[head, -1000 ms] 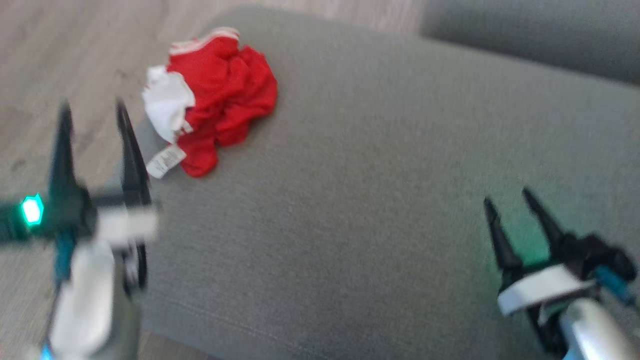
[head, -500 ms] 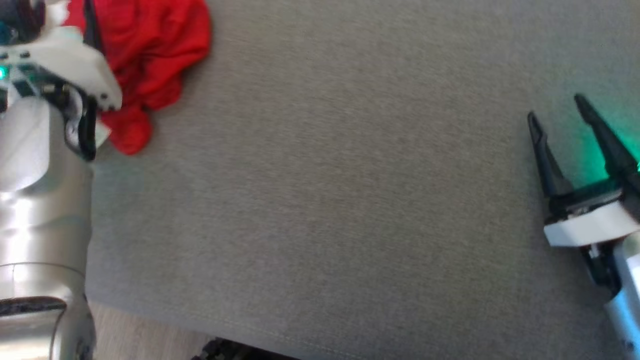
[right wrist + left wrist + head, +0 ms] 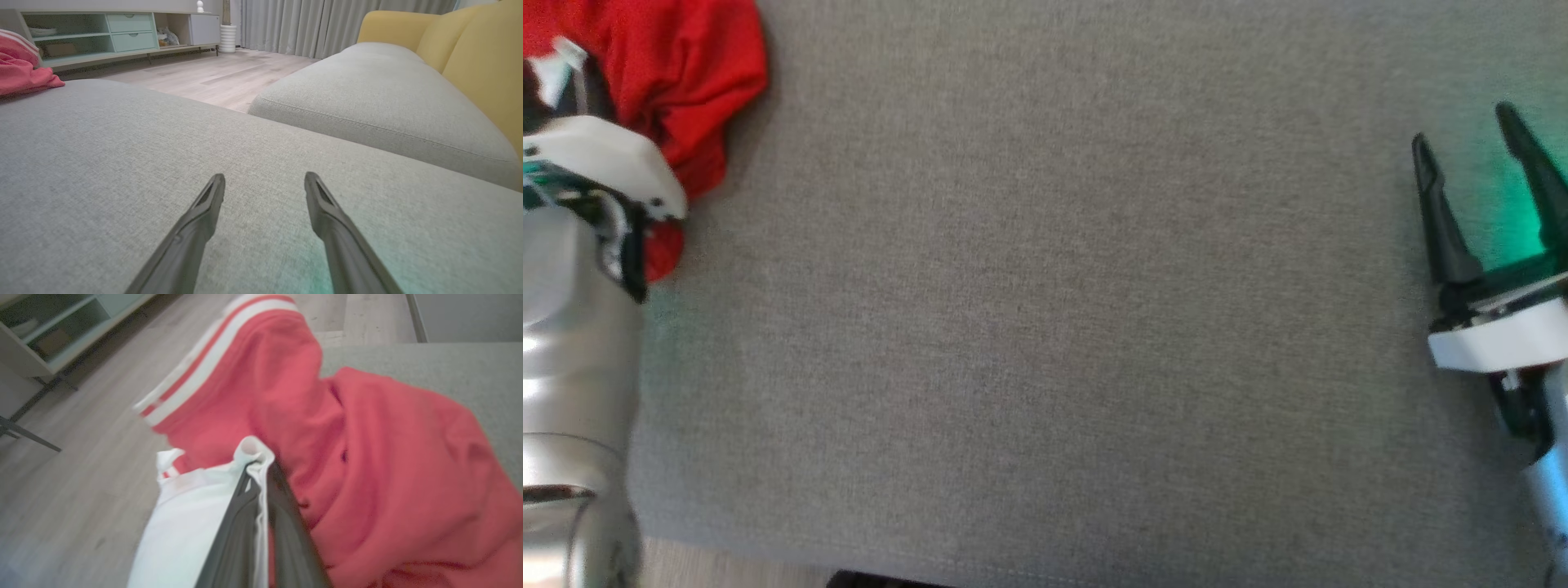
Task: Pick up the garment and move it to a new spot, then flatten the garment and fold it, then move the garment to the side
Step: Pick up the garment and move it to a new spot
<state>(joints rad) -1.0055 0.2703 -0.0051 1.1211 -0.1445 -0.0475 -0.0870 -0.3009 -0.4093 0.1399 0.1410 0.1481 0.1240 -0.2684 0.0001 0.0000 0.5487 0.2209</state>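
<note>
My left gripper (image 3: pixel 261 463) was shut on the white edge of the crumpled red-and-white fabric garment (image 3: pixel 388 457) at far left, my right gripper (image 3: pixel 1463 126) wide and empty; lifting, flattening and folding remained.

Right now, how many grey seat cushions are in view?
2. The near cushion lies under the open right gripper, with the red garment at its edge. The second cushion sits beyond it, beside the yellow backrest. More may be out of frame.

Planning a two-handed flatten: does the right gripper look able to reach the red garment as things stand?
Probably, with a long reach: only bare grey cushion lies between the open right gripper and the garment at the far left.
</note>
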